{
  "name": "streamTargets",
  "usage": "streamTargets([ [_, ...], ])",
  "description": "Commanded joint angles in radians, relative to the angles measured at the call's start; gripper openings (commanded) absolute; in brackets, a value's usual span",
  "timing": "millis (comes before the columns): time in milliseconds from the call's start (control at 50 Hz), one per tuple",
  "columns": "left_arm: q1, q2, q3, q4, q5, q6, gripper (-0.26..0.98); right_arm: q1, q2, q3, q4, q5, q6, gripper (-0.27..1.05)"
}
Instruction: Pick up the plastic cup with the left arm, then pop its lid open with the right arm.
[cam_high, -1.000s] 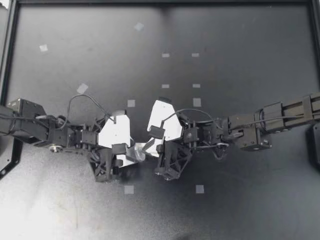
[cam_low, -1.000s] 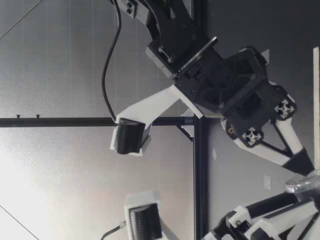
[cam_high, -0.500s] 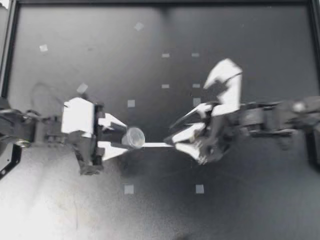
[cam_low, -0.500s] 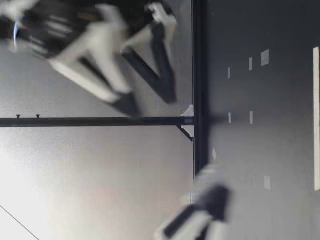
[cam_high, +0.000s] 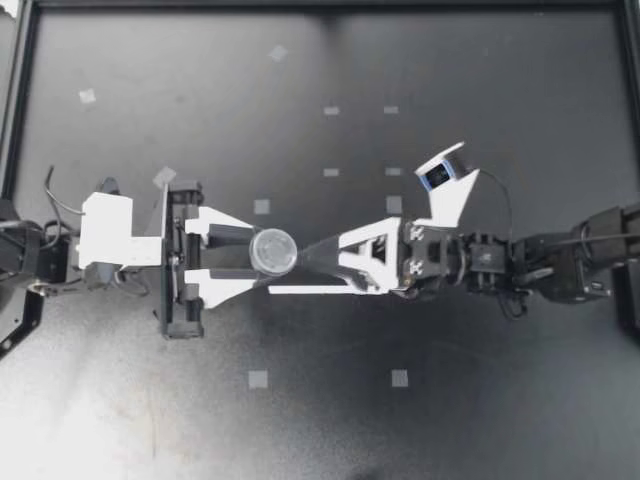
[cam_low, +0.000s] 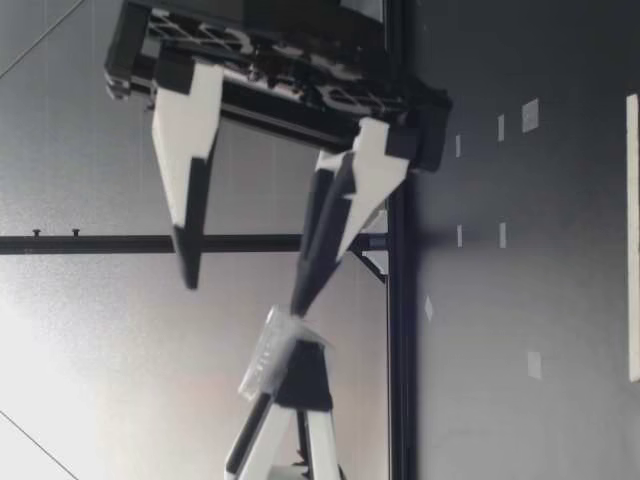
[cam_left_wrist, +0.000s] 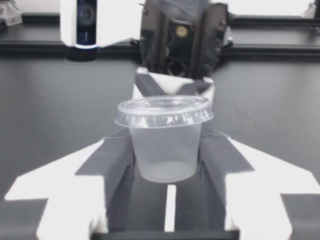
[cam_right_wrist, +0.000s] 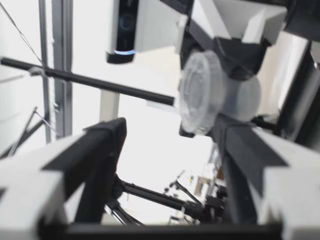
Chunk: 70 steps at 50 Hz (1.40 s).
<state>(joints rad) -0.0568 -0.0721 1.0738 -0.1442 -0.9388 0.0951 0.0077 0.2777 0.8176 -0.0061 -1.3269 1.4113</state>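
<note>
A small clear plastic cup (cam_high: 272, 250) with a lid hangs upright in the air, and my left gripper (cam_high: 250, 255) is shut on it, a pad on each side. The left wrist view shows the cup (cam_left_wrist: 165, 135) squeezed between both pads. My right gripper (cam_high: 295, 272) faces it from the other side, turned on edge and open wide. In the low view the right gripper (cam_low: 245, 288) spreads just above the cup (cam_low: 265, 350); one fingertip sits close beside the lid, and I cannot tell whether it touches. The right wrist view has the cup (cam_right_wrist: 202, 95) ahead of one finger (cam_right_wrist: 240, 145).
Small pale tape squares (cam_high: 258, 379) (cam_high: 399, 378) dot the black table top. A black frame rail (cam_high: 20, 100) runs along the table's left side and far edge. Both arms are well above the surface.
Both grippers were tipped down close together over the cup near the table. They have since lifted and levelled out. The right gripper opened and drew back; the left keeps the cup.
</note>
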Motion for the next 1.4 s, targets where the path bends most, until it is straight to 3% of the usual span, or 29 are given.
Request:
streamTargets([
  [0, 0.002, -0.009, -0.021, -0.002, -0.008, 0.003, 0.3, -0.017, -0.034, -0.011, -0.017, 0.026, -0.003, 0.7],
  [560, -0.015, 0.035, -0.038, -0.002, 0.11, -0.075, 0.24, -0.055, -0.178, 0.029, -0.031, 0.02, -0.051, 0.69],
  [680, -0.015, 0.029, -0.048, -0.011, 0.192, -0.184, 0.23, -0.074, -0.19, 0.057, -0.063, 0.017, -0.052, 0.69],
  [800, -0.014, -0.006, -0.067, -0.084, 0.376, -0.365, 0.23, -0.101, -0.222, 0.055, -0.135, 0.025, -0.058, 0.69],
  [860, -0.012, -0.031, -0.074, -0.084, 0.434, -0.405, 0.23, -0.107, -0.233, 0.049, -0.164, 0.041, -0.083, 0.69],
  [1120, -0.012, -0.051, -0.051, -0.069, 0.324, -0.265, 0.23, -0.107, -0.232, 0.041, -0.206, 0.121, -0.13, 0.69],
  [1380, -0.012, -0.021, -0.058, -0.069, 0.321, -0.252, 0.23, -0.107, -0.23, 0.051, -0.202, 0.124, -0.129, 0.69],
])
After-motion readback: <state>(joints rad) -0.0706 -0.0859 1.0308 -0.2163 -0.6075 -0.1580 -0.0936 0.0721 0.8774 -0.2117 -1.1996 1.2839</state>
